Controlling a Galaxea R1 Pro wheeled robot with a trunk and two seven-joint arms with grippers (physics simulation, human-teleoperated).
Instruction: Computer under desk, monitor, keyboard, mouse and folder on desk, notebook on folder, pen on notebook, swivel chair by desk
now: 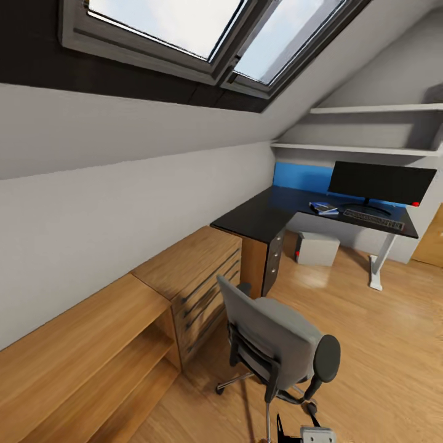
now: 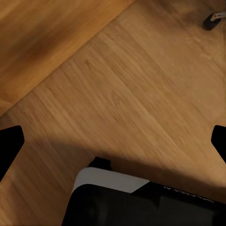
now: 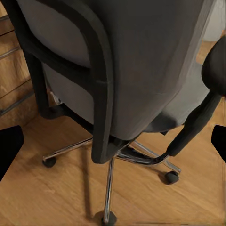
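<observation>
Two hands, both spread wide, nothing held. Left hand (image 2: 113, 141): dark fingertips at both frame edges in left wrist view, aimed down at bare wood floor (image 2: 141, 84), robot's own base under it. Right hand (image 3: 113, 141): tips likewise far apart, pointed at back of swivel chair (image 3: 117, 70), close, not touching; chrome star base and casters visible below seat.

Head view: swivel chair (image 1: 277, 341) just ahead of robot, back turned toward it, beside light-wood chest (image 1: 197, 271), near drawer end of worktop (image 1: 258, 218) but not yet pulled up to it. Seat mostly hidden by backrest; can't tell if folder lies on it. Farther out on worktop: monitor (image 1: 381, 183) upright, keyboard (image 1: 373, 219) in front of it, small blue flat item (image 1: 324, 207) w/ something pale on it to its left; too small to tell more. Grey box (image 1: 317, 248) on floor under worktop, prob. the computer. Mouse, pen not made out.

Risks: casters roll freely, so off-centre push on backrest spins chair or drives it into chest; anything on seat could slide off. Reaching round tall back blind could snag an armrest.
</observation>
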